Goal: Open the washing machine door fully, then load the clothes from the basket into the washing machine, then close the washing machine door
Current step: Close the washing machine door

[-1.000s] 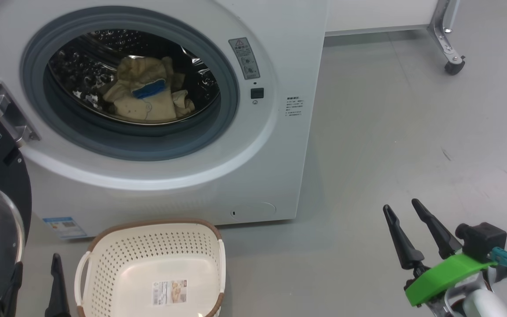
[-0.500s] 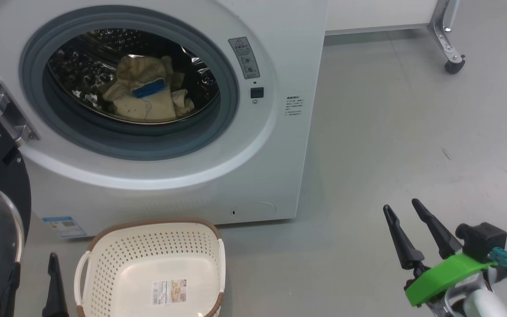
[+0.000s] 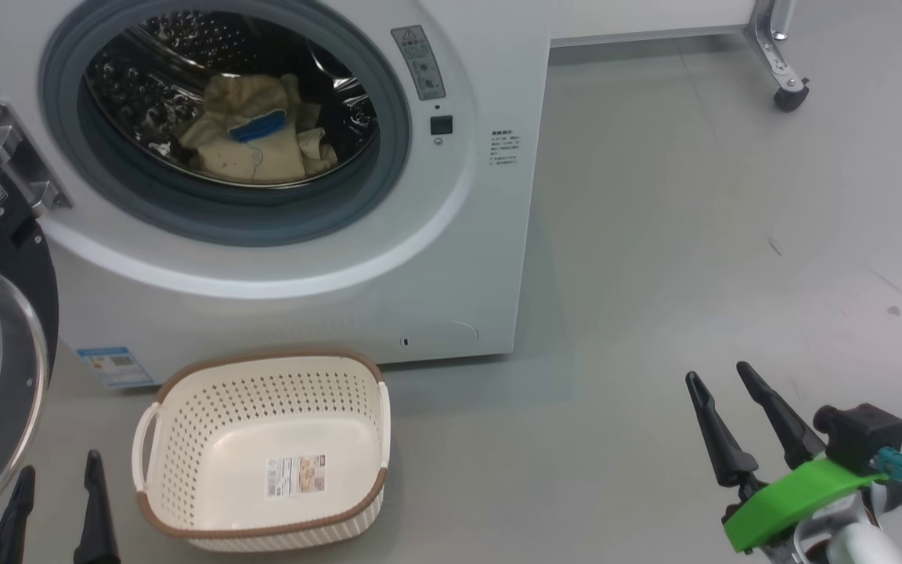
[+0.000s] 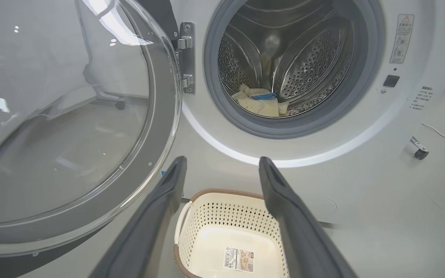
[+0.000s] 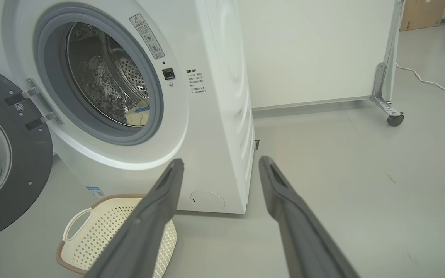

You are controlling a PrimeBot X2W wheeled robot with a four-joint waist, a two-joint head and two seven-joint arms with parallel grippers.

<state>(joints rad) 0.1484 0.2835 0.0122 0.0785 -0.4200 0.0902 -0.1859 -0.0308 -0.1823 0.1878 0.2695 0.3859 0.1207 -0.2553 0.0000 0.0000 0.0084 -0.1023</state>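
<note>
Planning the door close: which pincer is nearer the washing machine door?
Left. The left pincer sits beside the open washing machine door, by its lower rim. The right pincer is far off on the other side, beyond the basket.

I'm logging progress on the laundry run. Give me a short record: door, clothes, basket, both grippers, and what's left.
washing machine door: swung wide open
clothes: lying in the drum
basket: on the floor before the washing machine, holding just its label
left gripper: fingers open, nothing held
right gripper: fingers open, nothing held
left to do: close the door
</note>
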